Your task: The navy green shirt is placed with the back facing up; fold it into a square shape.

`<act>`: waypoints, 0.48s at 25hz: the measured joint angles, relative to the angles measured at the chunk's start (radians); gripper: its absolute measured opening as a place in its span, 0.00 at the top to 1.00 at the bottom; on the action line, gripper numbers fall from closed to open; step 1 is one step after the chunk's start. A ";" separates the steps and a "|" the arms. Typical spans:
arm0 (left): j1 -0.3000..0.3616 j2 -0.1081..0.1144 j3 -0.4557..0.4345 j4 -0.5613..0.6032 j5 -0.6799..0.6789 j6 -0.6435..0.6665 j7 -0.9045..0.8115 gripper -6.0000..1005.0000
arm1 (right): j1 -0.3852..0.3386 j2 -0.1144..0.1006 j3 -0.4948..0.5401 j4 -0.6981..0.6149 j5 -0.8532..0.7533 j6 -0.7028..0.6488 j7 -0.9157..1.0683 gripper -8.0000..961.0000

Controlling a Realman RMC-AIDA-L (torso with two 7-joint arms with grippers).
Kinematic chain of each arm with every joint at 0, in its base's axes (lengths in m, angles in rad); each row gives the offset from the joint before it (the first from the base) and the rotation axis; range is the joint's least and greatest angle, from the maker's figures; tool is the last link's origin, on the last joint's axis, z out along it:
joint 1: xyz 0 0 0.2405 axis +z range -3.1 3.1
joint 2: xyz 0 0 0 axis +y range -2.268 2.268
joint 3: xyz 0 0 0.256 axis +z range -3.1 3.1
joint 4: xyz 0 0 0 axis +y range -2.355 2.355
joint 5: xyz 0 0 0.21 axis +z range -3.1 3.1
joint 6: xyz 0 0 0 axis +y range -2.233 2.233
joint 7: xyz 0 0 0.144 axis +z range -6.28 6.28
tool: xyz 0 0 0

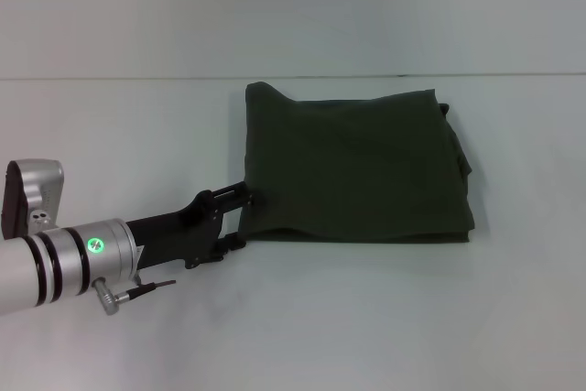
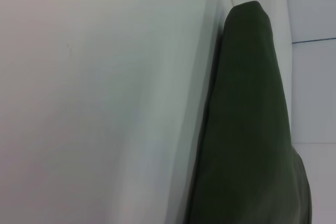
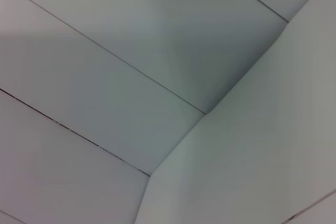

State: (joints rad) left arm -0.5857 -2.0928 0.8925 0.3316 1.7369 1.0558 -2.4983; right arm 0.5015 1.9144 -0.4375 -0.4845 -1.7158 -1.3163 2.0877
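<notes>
The navy green shirt lies on the white table, folded into a roughly square, layered shape with its plain side up. It also shows in the left wrist view as a dark green fold. My left gripper is low over the table at the shirt's left edge, near its front left corner. Its black fingers are spread apart with nothing between them, their tips just at the cloth's edge. My right gripper is out of view; the right wrist view shows only pale panels.
The white table stretches around the shirt, with bare surface in front and to the left. Its far edge meets a pale wall behind the shirt. My left arm reaches in from the lower left.
</notes>
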 joint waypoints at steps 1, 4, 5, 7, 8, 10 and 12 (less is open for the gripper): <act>0.000 0.001 0.000 0.000 0.001 -0.001 0.005 0.24 | 0.000 0.000 0.000 0.001 0.000 0.000 0.000 0.04; 0.000 0.001 0.000 0.000 0.007 -0.005 0.008 0.24 | -0.001 0.000 0.001 0.002 0.001 0.000 0.000 0.04; 0.000 0.001 0.000 0.000 0.009 -0.006 0.008 0.25 | -0.001 0.000 0.002 0.002 0.001 0.000 -0.001 0.04; -0.001 0.000 0.000 0.000 0.011 -0.008 0.008 0.25 | -0.001 0.000 0.006 0.002 0.001 -0.002 -0.001 0.04; -0.001 0.000 0.000 0.000 0.011 -0.008 0.008 0.25 | -0.001 0.000 0.008 0.002 0.001 -0.004 -0.001 0.04; -0.002 -0.001 0.000 0.001 0.011 -0.009 0.008 0.28 | -0.001 0.000 0.013 0.004 0.001 -0.006 -0.001 0.04; -0.002 -0.002 0.000 0.001 0.011 -0.010 0.009 0.35 | -0.001 0.000 0.014 0.005 0.001 -0.006 -0.001 0.04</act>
State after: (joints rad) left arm -0.5875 -2.0948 0.8927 0.3328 1.7478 1.0457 -2.4894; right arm 0.5000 1.9143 -0.4236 -0.4799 -1.7149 -1.3228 2.0862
